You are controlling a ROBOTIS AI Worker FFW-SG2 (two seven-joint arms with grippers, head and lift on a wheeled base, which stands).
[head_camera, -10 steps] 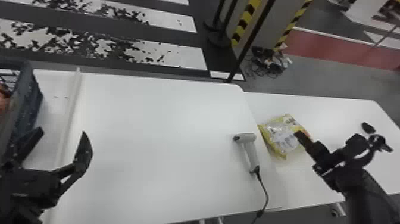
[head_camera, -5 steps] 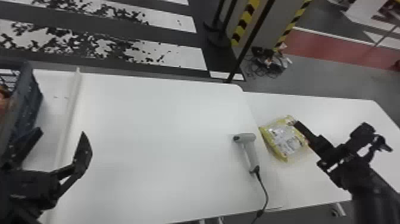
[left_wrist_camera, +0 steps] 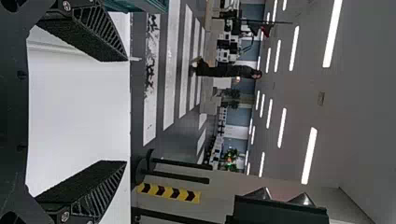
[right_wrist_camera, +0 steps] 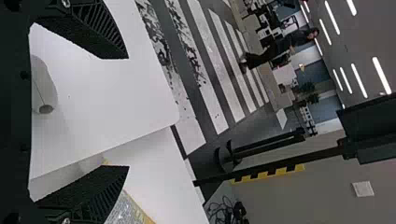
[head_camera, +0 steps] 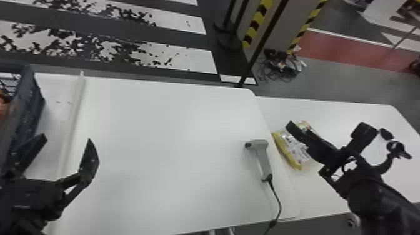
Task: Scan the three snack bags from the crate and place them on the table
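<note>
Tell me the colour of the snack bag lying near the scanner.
Yellow and silvery white; the snack bag shows best in the head view.

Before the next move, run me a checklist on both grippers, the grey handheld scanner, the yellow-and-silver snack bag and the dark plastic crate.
1. Left gripper open and empty: ok.
2. Right gripper open and empty: ok.
3. Scanner in a gripper: not ok, it lies on the white table.
4. Snack bag on a table: ok.
5. Right gripper clear of that bag: cannot tell.
6. Bags left in crate countable: cannot tell.
</note>
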